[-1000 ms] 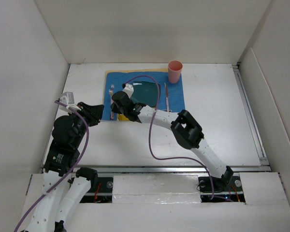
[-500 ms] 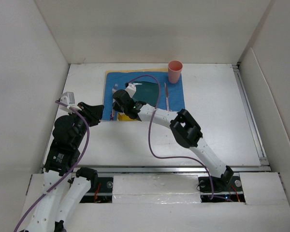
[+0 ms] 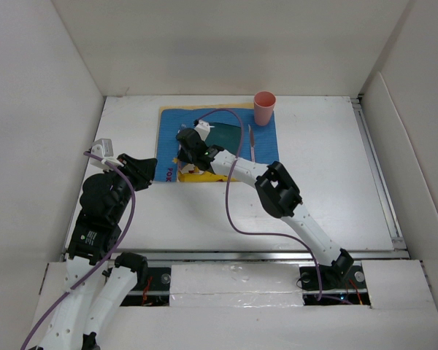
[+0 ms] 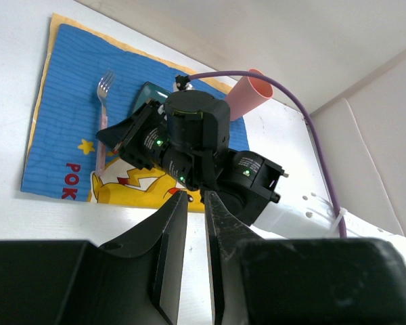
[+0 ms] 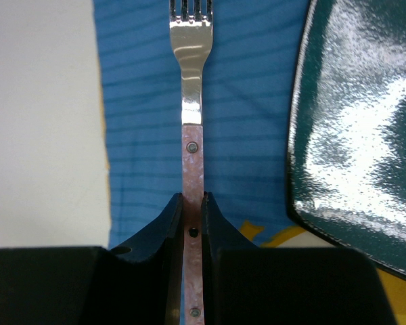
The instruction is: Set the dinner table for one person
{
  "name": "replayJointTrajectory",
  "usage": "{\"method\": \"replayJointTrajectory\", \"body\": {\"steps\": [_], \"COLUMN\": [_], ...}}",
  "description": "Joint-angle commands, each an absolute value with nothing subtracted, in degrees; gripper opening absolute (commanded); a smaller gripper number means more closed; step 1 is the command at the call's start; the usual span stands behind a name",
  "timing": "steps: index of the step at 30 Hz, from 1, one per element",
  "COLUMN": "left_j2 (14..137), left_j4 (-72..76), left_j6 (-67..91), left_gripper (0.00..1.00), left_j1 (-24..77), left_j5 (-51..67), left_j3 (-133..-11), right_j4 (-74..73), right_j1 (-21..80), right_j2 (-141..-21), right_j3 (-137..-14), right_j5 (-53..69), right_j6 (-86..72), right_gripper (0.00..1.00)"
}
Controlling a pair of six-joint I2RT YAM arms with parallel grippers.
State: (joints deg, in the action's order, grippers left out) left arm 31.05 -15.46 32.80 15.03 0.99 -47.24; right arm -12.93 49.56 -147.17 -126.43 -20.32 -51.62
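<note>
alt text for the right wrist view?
The right gripper is shut on the pink handle of a fork lying on the blue placemat, tines pointing away. A glossy dark teal plate sits just right of it; the white dinner table shows at left.

the placemat [image 4: 61,101] carries pink letters "pok" at its near edge, cut off there; no other text is readable.

Blue placemat [image 3: 204,135], teal plate [image 5: 358,128], pink cup [image 3: 263,108]
</note>
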Motion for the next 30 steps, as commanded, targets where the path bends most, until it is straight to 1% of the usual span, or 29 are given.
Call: {"method": "replayJointTrajectory", "body": {"steps": [1,5,9,10,11,13,14,15,18,19,21,22,26,27,28,29,30], "left_j2": [31.7,31.7,31.6,31.4,31.6,31.6,31.4,31.4,31.6,31.3,31.4,31.4,31.2,31.4,31.4,31.5,31.6], "left_j4": [-13.6,-13.3,-13.4,-13.4,-13.4,-13.4,-13.4,-13.4,-13.4,-13.6,-13.7,-13.8,-14.0,-14.0,-14.0,-13.8,-13.8], "left_j6": [31.8,31.7,31.9,32.0,32.0,32.0,32.1,32.1,32.1,31.9,32.0,31.9,31.6,31.2,31.2,31.1,31.0], "left_gripper": [0.14,0.15,0.15,0.15,0.15,0.16,0.16,0.18,0.20,0.21,0.21,0.21,0.24,0.24,0.24,0.25,0.25], "left_j1": [15.3,15.3,15.3,15.3,15.3,15.3,15.3,15.3,15.3,15.3,15.3,15.3,15.3,14.8,14.8,14.8,14.8], "left_j5": [0.6,0.9,0.8,0.9,0.8,0.6,0.7,0.6,0.6,-1.2,-1.5,-1.9,-2.8,-3.1,-3.1,-3.1,-3.2], "left_j3": [-47.0,-47.1,-46.9,-46.9,-47.0,-47.0,-46.8,-46.8,-46.8,-46.9,-46.9,-47.0,-47.1,-47.0,-47.0,-47.0,-47.0], "right_j4": [-12.3,-12.6,-12.5,-12.3,-12.0,-11.9,-11.9,-11.3,-8.4,-7.5,-6.2,-5.5,-0.6,-0.5,-0.5,1.9,2.5], "right_j1": [49.5,49.5,49.0,49.0,49.0,49.0,49.0,49.0,49.0,49.5,49.5,49.5,50.6,51.4,51.4,51.4,52.3], "right_j2": [-147.2,-147.2,-147.2,-147.0,-147.0,-147.0,-146.9,-146.5,-144.1,-142.0,-141.1,-139.0,-131.9,-128.9,-128.8,-125.5,-123.5], "right_j3": [-128.7,-127.7,-127.2,-126.8,-126.5,-126.0,-125.9,-125.5,-122.0,-120.4,-119.7,-118.3,-113.7,-112.3,-112.3,-110.1,-108.7], "right_j5": [-19.6,-19.6,-19.4,-19.5,-19.5,-18.8,-18.7,-18.9,-18.3,-18.1,-17.9,-17.5,-16.4,-16.7,-16.7,-17.7,-18.4], "right_j6": [-50.4,-49.8,-49.0,-48.6,-48.6,-48.4,-48.3,-48.3,-48.1,-47.3,-46.5,-46.1,-43.6,-41.2,-41.2,-40.2,-38.6], "right_gripper": [0.00,0.00,0.09,0.13,0.20,0.30,0.41,0.45,0.52,0.55,0.55,0.59,0.62,0.58,0.70,1.00,1.00]}}
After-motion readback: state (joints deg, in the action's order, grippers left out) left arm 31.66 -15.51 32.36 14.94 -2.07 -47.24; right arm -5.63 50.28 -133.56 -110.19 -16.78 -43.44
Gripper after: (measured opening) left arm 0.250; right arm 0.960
